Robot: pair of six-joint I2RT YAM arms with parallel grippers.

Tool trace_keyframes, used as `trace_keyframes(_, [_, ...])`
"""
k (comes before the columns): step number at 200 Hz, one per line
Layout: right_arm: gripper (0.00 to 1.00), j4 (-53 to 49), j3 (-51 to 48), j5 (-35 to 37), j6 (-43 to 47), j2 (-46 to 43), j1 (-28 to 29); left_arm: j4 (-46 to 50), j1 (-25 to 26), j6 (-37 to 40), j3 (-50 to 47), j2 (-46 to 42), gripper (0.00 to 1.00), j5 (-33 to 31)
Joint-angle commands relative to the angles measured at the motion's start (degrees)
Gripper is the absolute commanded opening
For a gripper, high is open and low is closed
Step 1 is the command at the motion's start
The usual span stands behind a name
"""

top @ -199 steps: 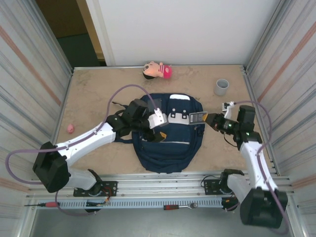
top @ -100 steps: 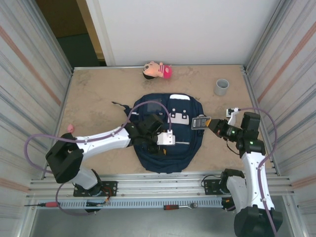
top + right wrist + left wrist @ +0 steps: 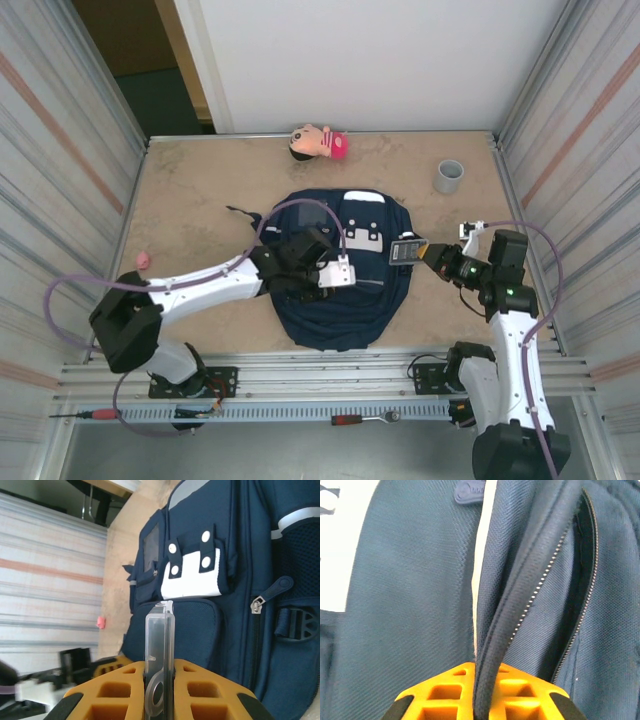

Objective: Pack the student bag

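Observation:
The student bag (image 3: 350, 310), a navy-blue backpack with white stripes, lies flat in the middle of the table. My left gripper (image 3: 322, 284) is over its front and is shut on the dark piped edge of an unzipped pocket (image 3: 492, 645). The orange fingers (image 3: 440, 695) pinch that edge, and the open zipper (image 3: 580, 595) gapes to the right. My right gripper (image 3: 432, 252) hovers at the bag's right side, shut on a clear plastic case (image 3: 404, 249). The case (image 3: 159, 645) stands edge-on between the orange fingers (image 3: 210, 695). Beyond it lie the bag's white patch (image 3: 192, 580) and front pocket (image 3: 195, 630).
A dark-haired doll in a pink striped outfit lies at the back edge, and a grey cup (image 3: 449, 176) stands at the back right. A small pink object (image 3: 143, 260) sits at the left. Ribbed metal walls close both sides. A screwdriver (image 3: 100, 412) and a ratchet (image 3: 365, 419) lie on the front rail.
My left gripper moved down to the front pocket and closed on its edge. The right gripper shifted slightly right, still holding the case.

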State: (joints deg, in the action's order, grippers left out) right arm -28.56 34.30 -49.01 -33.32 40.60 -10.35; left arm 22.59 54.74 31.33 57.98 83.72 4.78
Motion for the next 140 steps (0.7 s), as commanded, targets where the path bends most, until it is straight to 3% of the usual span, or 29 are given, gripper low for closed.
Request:
trace_keyframes(1, [0.02, -0.89, 1.53, 0.59, 1.80, 0.16, -0.55, 3.39, -0.40, -7.10, 3.35, -6.71, 0.02, -2.97])
trace_keyframes(34, [0.02, -0.74, 3.57, -0.77, 2.49, 3.26, -0.53, 5.94, -0.42, -14.19, 1.21, -13.48, 0.00, -7.85])
trace_keyframes(69, [0.01, 0.43, 5.66, -3.63, 0.76, 5.45, -0.05, 5.48, -1.04, -19.03, 0.98, -16.98, 0.00, -18.00])
trace_keyframes(99, [0.02, 1.49, 4.55, -1.36, -3.92, 2.03, 5.87, 3.21, -5.34, -26.73, 5.11, -14.27, 0.00, -14.48])
trace_keyframes(140, [0.03, 2.00, 3.14, 1.97, -9.63, -1.94, 13.59, 6.99, -5.58, -34.85, 11.61, -8.48, 0.00, -15.63])
